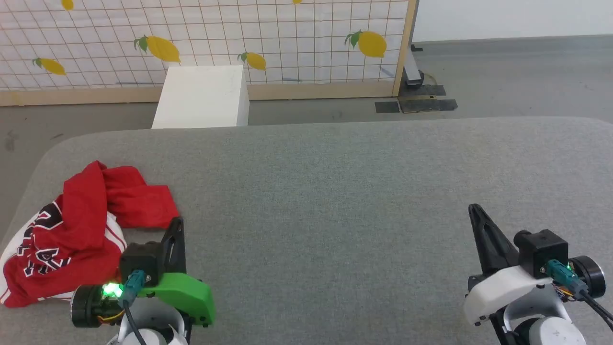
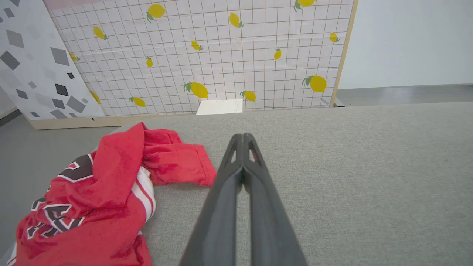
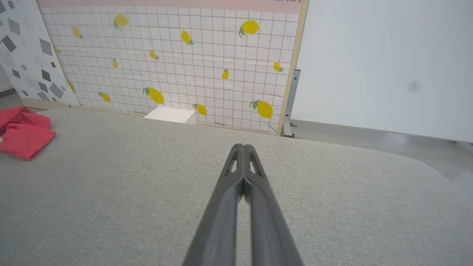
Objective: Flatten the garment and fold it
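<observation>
The garment [image 1: 72, 230] lies crumpled at the left edge of the grey tabletop [image 1: 335, 191], red folds heaped over a white striped sleeve; its black, white-outlined lettering is too bunched to read. The left gripper [image 1: 178, 221] sits just beside the garment's red hem without touching it, jaws clenched on nothing. The right gripper [image 1: 474, 208], jaws likewise pressed together and holding nothing, hovers near the right side, with a broad stretch of tabletop running between them to the rounded far edge.
</observation>
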Robot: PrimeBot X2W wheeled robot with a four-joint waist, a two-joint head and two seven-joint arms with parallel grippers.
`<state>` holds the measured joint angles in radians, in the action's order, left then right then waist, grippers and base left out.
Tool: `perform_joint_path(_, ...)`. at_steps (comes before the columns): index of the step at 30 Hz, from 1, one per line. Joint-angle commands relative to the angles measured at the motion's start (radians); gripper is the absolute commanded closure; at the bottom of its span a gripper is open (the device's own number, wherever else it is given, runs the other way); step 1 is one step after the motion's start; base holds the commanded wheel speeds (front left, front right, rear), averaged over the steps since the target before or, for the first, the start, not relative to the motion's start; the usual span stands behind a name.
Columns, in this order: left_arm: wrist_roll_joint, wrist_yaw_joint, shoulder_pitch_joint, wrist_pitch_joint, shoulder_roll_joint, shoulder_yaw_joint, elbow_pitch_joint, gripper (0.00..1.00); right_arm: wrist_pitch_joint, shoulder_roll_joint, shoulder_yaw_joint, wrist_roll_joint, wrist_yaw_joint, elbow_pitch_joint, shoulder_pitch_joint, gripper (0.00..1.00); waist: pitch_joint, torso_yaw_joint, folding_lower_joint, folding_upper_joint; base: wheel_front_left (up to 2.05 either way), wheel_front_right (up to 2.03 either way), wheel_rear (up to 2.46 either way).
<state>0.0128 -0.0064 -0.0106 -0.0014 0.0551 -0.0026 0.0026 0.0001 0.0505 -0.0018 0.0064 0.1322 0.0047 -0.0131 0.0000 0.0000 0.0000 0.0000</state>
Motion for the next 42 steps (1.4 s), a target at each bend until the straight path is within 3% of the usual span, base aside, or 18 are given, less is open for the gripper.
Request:
perform_joint_path(1,-0.013,0.006,0.011,0.001,-0.005,0.003,-0.003,1.00,0.000,0.000,0.002,-0.006,-0.002,-0.005,0.013,1.00,0.000,0.000,0.0000,0.0000,0.00,0.00,0.00)
perform_joint_path(28,-0.013,0.006,0.011,0.001,-0.005,0.003,-0.003,1.00,0.000,0.000,0.002,-0.006,-0.002,-0.005,0.013,1.00,0.000,0.000,0.0000,0.0000,0.00,0.00,0.00)
perform_joint_path(29,0.000,0.000,0.000,0.000,0.000,0.000,0.000,0.00,0.000,0.000,0.000,0.000,0.000,0.000,0.000,0.00,0.000,0.000,0.0000,0.0000,0.00,0.00,0.00)
perform_joint_path(31,0.002,0.000,0.000,0.000,0.000,-0.001,0.000,0.00,0.000,0.000,0.000,0.000,0.000,0.001,0.000,0.00,0.000,0.000,0.0000,0.0000,0.00,0.00,0.00)
perform_joint_path(32,0.003,0.000,0.000,0.000,0.000,-0.002,0.000,1.00,0.000,0.000,0.000,0.001,0.000,0.001,0.000,1.00,0.000,0.000,0.0000,0.0000,0.00,0.00,0.00)
perform_joint_path(33,0.005,0.000,0.000,-0.002,0.000,-0.004,0.001,0.00,-0.002,0.000,-0.001,0.004,0.000,0.002,0.001,0.00,0.000,0.000,0.0000,0.0000,0.00,0.00,0.00)
perform_joint_path(42,0.016,0.006,0.000,-0.020,0.000,-0.016,0.011,0.00,-0.020,0.000,-0.011,0.030,0.000,0.016,0.010,0.00,0.001,0.000,0.0000,0.0000,0.00,0.00,0.00)
